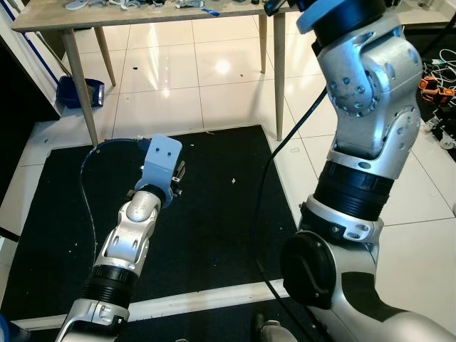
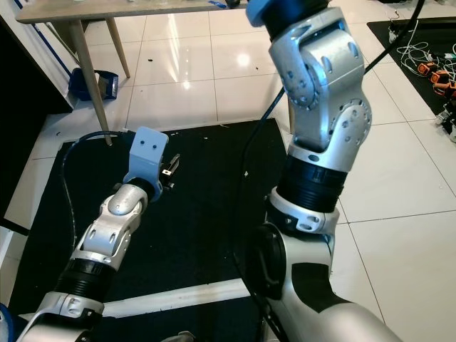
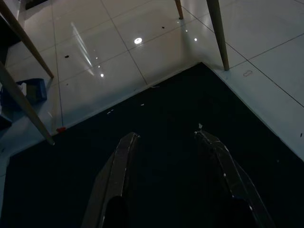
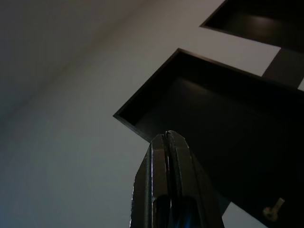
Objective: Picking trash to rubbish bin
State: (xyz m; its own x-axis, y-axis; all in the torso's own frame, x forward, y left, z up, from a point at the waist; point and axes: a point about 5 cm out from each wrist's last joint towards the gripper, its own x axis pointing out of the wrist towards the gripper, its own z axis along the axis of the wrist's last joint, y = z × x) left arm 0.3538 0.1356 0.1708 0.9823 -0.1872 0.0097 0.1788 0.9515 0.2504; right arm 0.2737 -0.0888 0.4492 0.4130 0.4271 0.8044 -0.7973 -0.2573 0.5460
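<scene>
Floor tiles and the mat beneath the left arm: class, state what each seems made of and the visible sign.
Floor tiles: probably glazed ceramic, glossy; they mirror lamp glare, with grout lines. Mat: likely rubber or low-pile fabric, matte black; no reflections, crumbs sit on it.

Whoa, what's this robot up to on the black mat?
It is meant to be picking up trash, but right now it holds nothing. Its left pincer hangs open above the black mat, where a few small white scraps lie. Its right arm is bent upward, and the right pincer is shut and empty, aimed at the ceiling. A wooden table stands on the tiled floor beyond the mat.
</scene>
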